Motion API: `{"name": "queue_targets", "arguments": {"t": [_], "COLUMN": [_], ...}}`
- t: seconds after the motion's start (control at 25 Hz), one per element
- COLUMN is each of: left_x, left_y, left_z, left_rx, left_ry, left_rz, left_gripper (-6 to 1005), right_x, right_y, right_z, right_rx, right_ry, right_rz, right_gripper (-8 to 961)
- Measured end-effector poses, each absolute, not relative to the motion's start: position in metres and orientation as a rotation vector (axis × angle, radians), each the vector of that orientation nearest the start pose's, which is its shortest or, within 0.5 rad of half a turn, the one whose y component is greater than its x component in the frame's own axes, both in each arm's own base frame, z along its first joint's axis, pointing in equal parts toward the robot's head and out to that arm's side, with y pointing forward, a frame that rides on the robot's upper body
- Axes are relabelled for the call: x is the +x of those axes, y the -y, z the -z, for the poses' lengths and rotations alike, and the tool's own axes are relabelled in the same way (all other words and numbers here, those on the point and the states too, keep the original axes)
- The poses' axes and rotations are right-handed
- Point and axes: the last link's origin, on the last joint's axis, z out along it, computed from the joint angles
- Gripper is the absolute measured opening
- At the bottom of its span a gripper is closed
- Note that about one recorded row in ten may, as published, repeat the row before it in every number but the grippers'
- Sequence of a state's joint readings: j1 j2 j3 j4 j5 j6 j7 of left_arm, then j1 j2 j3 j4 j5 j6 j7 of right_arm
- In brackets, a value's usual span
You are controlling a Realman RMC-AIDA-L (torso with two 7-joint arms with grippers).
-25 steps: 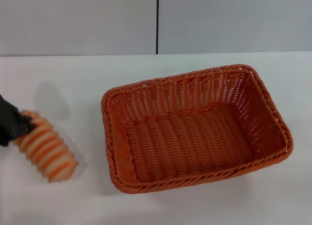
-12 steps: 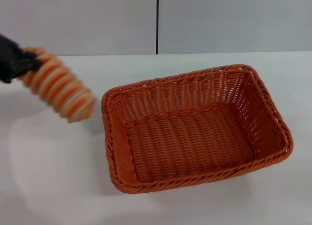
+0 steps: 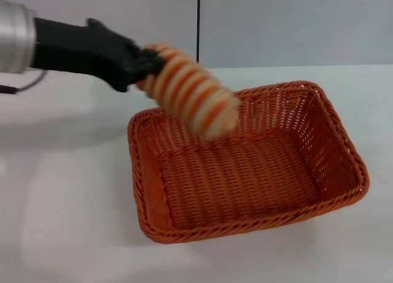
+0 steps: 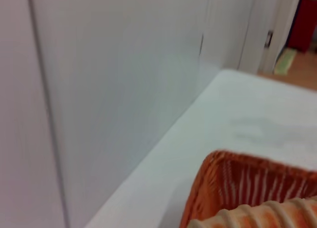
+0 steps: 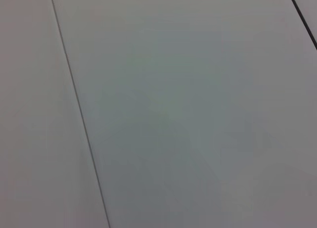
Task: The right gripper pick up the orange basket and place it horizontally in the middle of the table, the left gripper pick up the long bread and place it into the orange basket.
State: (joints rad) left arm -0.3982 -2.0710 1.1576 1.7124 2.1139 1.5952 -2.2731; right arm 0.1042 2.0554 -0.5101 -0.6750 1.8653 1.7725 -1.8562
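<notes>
The orange basket lies lengthwise across the middle of the white table, open side up and with nothing in it. My left gripper reaches in from the left, shut on one end of the long bread. The striped loaf hangs in the air, tilted down over the basket's back left part. In the left wrist view the long bread shows at the edge, with the orange basket rim just behind it. My right gripper is out of view.
A grey panelled wall with a dark vertical seam stands behind the table. The right wrist view holds only a grey panelled wall. White tabletop stretches left of and in front of the basket.
My left arm has lifted the bread off the table at the left and carried it up and rightward until it hangs over the basket. The basket has stayed where it was.
</notes>
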Motion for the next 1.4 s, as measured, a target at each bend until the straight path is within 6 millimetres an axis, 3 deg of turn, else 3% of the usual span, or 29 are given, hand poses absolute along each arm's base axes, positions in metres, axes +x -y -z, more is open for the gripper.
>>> {"name": "queue_targets", "arguments": {"t": [0.24,0.44,0.68,1.04,1.16,1.4], "left_x": [-0.131,-0.133,-0.14,-0.144,-0.153,-0.197], "left_y": [-0.319,-0.313,-0.312,-0.307,-0.306,-0.308], "left_z": [-0.037,-0.025,-0.023,-0.028,-0.035,-0.062], "left_rx": [-2.649,-2.66,-2.629,-2.637,-2.615,-2.46], "left_ry": [0.492,0.475,0.526,0.457,0.401,0.416], "left_rz": [0.339,0.345,0.371,0.426,0.476,0.703], "left_gripper": [68,88,203,527,671,802], "right_x": [0.336,0.336,0.337,0.338,0.338,0.34], "right_y": [-0.225,-0.225,-0.226,-0.225,-0.224,-0.222], "right_z": [-0.121,-0.122,-0.123,-0.123,-0.122,-0.125], "right_rx": [-1.848,-1.843,-1.845,-1.846,-1.845,-1.829], "right_ry": [-0.572,-0.571,-0.57,-0.576,-0.578,-0.578], "right_rz": [-1.274,-1.273,-1.268,-1.263,-1.262,-1.257], "right_gripper": [588,589,589,589,589,589]}}
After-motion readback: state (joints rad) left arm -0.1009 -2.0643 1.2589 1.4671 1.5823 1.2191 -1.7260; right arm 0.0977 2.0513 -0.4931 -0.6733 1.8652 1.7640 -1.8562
